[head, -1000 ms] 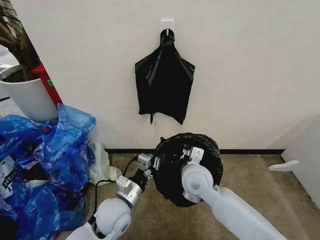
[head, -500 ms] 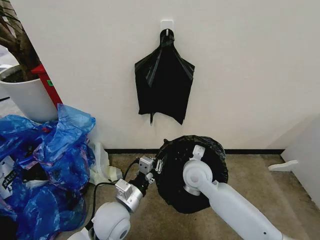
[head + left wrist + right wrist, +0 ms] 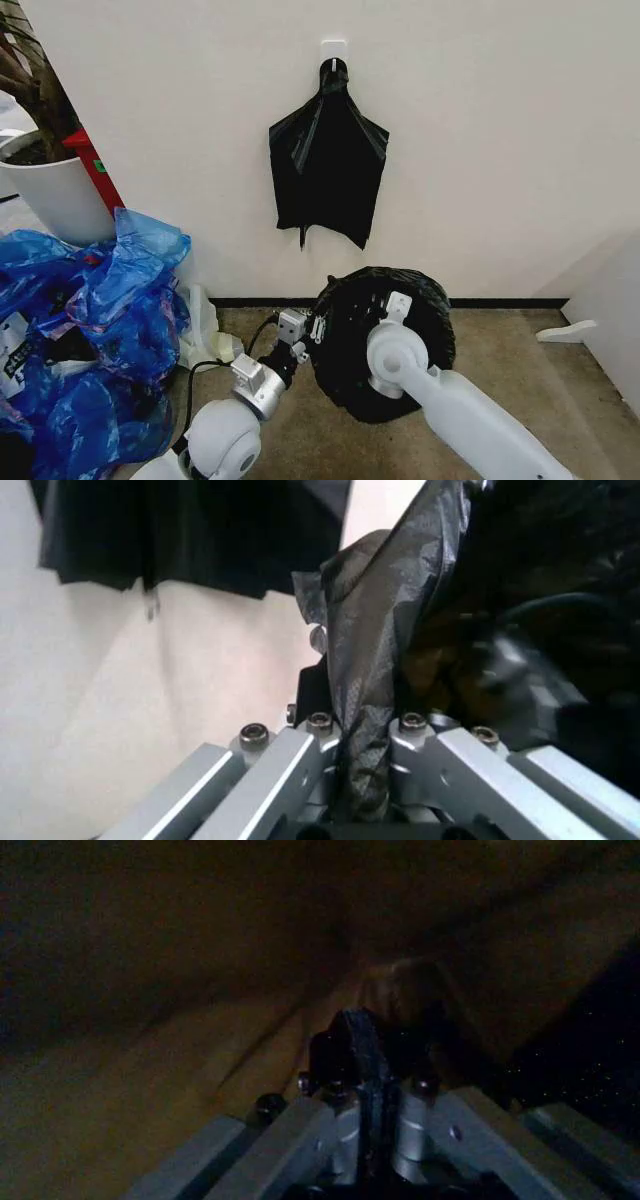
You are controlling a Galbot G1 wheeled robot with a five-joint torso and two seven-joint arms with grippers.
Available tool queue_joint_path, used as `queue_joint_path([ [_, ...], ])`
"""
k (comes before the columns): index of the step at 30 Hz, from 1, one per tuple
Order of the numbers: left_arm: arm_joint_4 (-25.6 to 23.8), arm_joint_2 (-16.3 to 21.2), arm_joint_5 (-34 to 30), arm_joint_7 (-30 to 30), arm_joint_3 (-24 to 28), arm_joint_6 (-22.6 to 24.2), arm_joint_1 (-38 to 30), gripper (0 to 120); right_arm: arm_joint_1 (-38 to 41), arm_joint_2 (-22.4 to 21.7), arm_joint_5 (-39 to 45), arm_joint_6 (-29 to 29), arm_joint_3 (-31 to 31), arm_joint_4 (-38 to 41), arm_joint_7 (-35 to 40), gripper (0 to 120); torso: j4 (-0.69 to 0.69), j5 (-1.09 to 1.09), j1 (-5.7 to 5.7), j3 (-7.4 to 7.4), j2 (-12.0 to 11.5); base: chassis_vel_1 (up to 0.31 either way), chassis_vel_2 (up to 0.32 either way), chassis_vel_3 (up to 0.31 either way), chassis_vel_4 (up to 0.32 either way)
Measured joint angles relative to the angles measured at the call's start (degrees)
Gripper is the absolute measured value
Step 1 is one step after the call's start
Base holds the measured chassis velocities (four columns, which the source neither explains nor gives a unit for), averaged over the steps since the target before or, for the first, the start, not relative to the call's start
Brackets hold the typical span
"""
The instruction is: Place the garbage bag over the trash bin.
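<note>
The garbage bag (image 3: 430, 305) sat as a black, wrinkly round bundle on the floor near the wall, between the two arms, wrapped around something I couldn't make out (no white bucket surface showed under the film). The left gripper (image 3: 312, 330) was at the bundle's left edge; in the left wrist view its jaws were closed tight on a gathered fold of the garbage bag film (image 3: 375, 667). The right gripper (image 3: 362, 1065) reached into the bundle from above; the right wrist view was dark, with the jaws standing close together on a thin dark edge of film.

The floor (image 3: 520, 360) was brownish carpet with a dark baseboard (image 3: 500, 302) along a plain white wall (image 3: 500, 120). A flat black bag (image 3: 328, 165) hung from a white hook (image 3: 334, 47) on that wall, directly above the bundle. To the left lay a heap of blue plastic bags (image 3: 90, 320), with a big white plant pot (image 3: 55, 195) and a red object (image 3: 93, 165) behind them. A black cable (image 3: 215, 365) ran across the carpet near the left arm.
</note>
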Motion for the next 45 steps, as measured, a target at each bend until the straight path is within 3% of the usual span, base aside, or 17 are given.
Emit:
queue_joint_path([
  [10,0.9,-1.7,-3.9,-5.0,-1.5,1.1,-0.6,1,-4.1,-2.5,-2.2,-0.3,-1.0,5.6,-1.7,0,-0.01,0.01,0.0,0.0,0.0,0.0,0.0,0.0,0.0],
  [15,2.7,-3.2,-10.0,-8.8,-3.2,3.3,-1.7,1,-8.8,-6.2,-5.8,-1.2,-0.2,12.9,-5.1,0,-0.01,0.01,0.0,0.0,0.0,0.0,0.0,0.0,0.0],
  [22,4.7,-3.7,-12.9,-9.9,-3.4,4.2,-2.2,1,-13.8,-9.4,-9.8,-1.5,2.7,20.7,-13.0,0,-0.01,0.01,0.0,0.0,0.0,0.0,0.0,0.0,0.0],
  [25,6.5,-4.4,-15.7,-10.7,-3.4,5.5,-2.2,1,-18.0,-12.4,-11.3,-1.6,7.6,26.4,-20.7,0,0.0,0.01,0.0,0.0,0.0,0.0,0.0,0.0,0.0],
  [29,6.9,-5.3,-20.9,-13.7,-4.1,8.0,-1.4,1,-24.6,-17.1,-23.2,4.2,12.7,28.5,-29.6,0,-0.06,-0.01,0.0,-0.01,0.0,0.0,0.0,0.0,0.0],
  [32,5.3,-5.4,-22.1,-16.3,-5.0,9.4,0.4,1,-25.1,-17.8,-30.4,8.8,13.9,25.9,-35.3,0,-0.02,-0.01,0.0,-0.01,0.0,0.0,0.0,0.0,0.0],
  [34,2.6,-5.8,-23.8,-20.6,-5.4,12.1,2.9,1,-26.3,-16.5,-39.2,16.0,17.4,19.9,-44.4,0,0.02,0.01,0.0,0.0,0.0,0.0,0.0,0.0,0.0],
  [37,-0.3,-5.9,-27.4,-24.2,-5.5,15.0,4.7,1,-30.0,-12.5,-48.8,24.0,23.4,13.0,-50.7,0,0.02,0.03,0.0,0.0,0.0,0.0,0.0,0.0,0.0],
  [39,-0.7,-5.9,-28.1,-24.7,-5.5,15.5,4.8,1,-31.3,-11.3,-50.2,25.0,25.1,12.2,-51.5,0,0.02,0.0,0.0,0.0,0.0,0.0,0.0,0.0,0.0],
  [42,-1.5,-5.7,-31.9,-25.5,-5.4,17.4,4.8,1,-37.5,-5.4,-54.8,28.4,33.4,9.7,-55.6,0,-0.03,0.04,0.0,0.0,0.0,0.0,0.0,0.0,0.0],
  [45,-1.1,-5.7,-34.5,-26.0,-5.1,18.1,4.3,1,-41.0,-2.0,-55.7,29.7,38.7,9.2,-58.4,8,-0.02,-0.04,0.0,-0.01,0.0,0.0,0.0,0.0,0.0],
])
